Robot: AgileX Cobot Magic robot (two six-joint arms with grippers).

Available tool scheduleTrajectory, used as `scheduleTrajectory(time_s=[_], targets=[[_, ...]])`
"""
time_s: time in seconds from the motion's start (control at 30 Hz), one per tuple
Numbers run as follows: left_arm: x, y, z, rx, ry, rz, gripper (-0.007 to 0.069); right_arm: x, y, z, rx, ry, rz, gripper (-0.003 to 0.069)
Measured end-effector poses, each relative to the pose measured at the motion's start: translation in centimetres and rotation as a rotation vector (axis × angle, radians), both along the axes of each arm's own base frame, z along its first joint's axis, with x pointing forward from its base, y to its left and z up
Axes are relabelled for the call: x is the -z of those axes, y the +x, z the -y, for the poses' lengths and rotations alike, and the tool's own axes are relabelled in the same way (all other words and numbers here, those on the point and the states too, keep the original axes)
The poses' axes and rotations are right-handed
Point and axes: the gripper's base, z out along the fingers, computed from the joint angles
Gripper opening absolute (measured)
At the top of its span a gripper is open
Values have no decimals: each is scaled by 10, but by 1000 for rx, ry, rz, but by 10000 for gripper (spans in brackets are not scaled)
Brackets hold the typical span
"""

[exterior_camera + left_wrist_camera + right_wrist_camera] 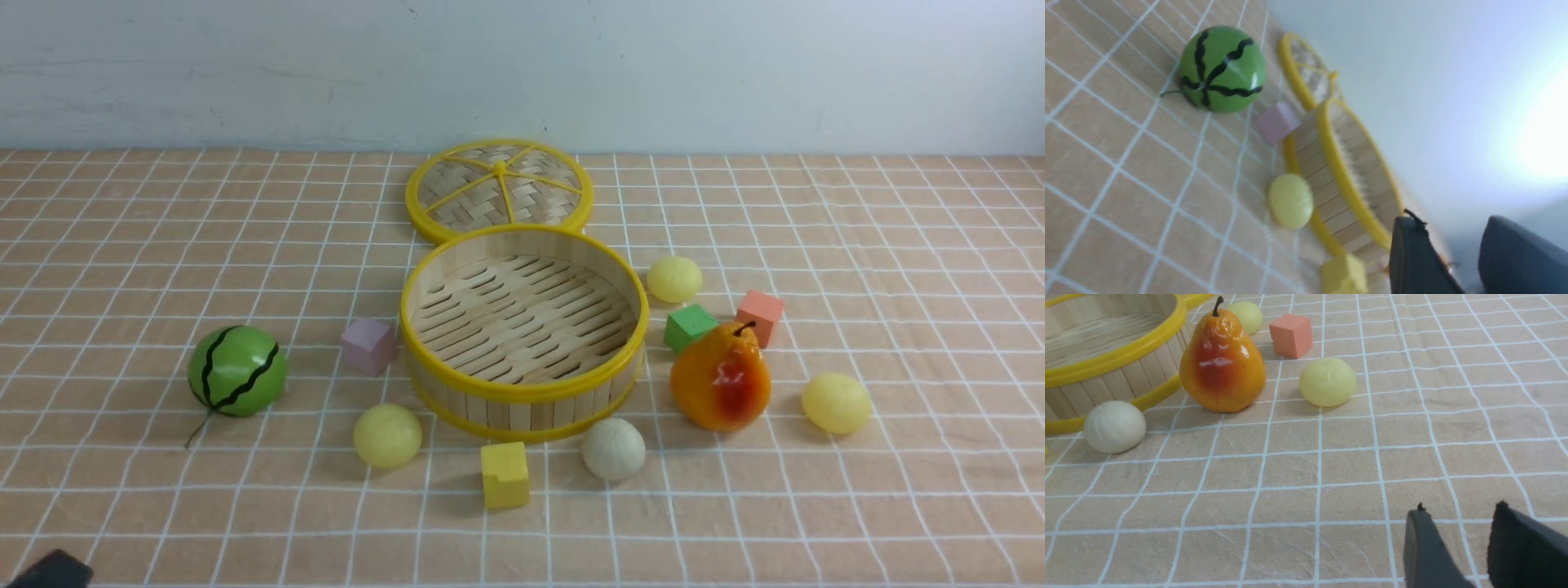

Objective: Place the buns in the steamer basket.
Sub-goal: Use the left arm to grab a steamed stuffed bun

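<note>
We see the basket [522,395] upright in the middle of the checked cloth [122,245], its slatted floor bare. The left bun [387,435], pale yellow, sits just beside its front left wall, and the white bun [613,448] just beside its front right; we cannot tell whether either touches the lower rim. The far bun [674,278], yellow, lies near the basket's right side, and the right bun [836,403], also yellow, lies well apart from it, beyond the pear [720,377]. The pear stands upright, with a green cube [690,327] and an orange cube [759,316] close behind it. A yellow cube [504,474] lies in front of the basket, between the left bun and the white bun; a lilac cube [368,345] sits just beside the basket's left wall. The melon [237,370] lies farther left, and the lid [498,189] lies flat behind the basket.

The left gripper [1453,228] has its two dark fingers [1412,261] parted with a clear gap, and we see nothing between them; it is apart from every bun. The right gripper [1457,510] also has its fingers parted and grips nothing; it hangs over bare cloth, with the right bun and the pear well ahead of it.
</note>
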Motion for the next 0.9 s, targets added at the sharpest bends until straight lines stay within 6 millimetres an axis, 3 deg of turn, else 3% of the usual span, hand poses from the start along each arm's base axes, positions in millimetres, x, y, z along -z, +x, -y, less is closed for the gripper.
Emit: scheduleTrajectory(time_s=[0.17,0.37,0.4,0.47,0.5,0.57,0.67,0.77,0.9], targets=[[-11,-1,-3,-28,-108,46,204,0,0,0,0,0,0,239],[-80,-13,14,166,202,83,-9,0,0,0,0,0,0,239],[-96,-8,20,241,280,14,-13,0,0,0,0,0,0,239],[-106,-3,24,298,332,-55,-13,0,0,0,0,0,0,239],[-118,13,30,403,415,-210,-13,0,0,0,0,0,0,239],[-125,33,34,483,481,-357,-13,0,0,0,0,0,0,239],[-123,82,36,579,572,-612,-13,0,0,0,0,0,0,239],[-115,129,37,621,645,-726,-13,0,0,0,0,0,0,239],[-104,169,54,697,720,-765,-13,0,0,0,0,0,0,239]])
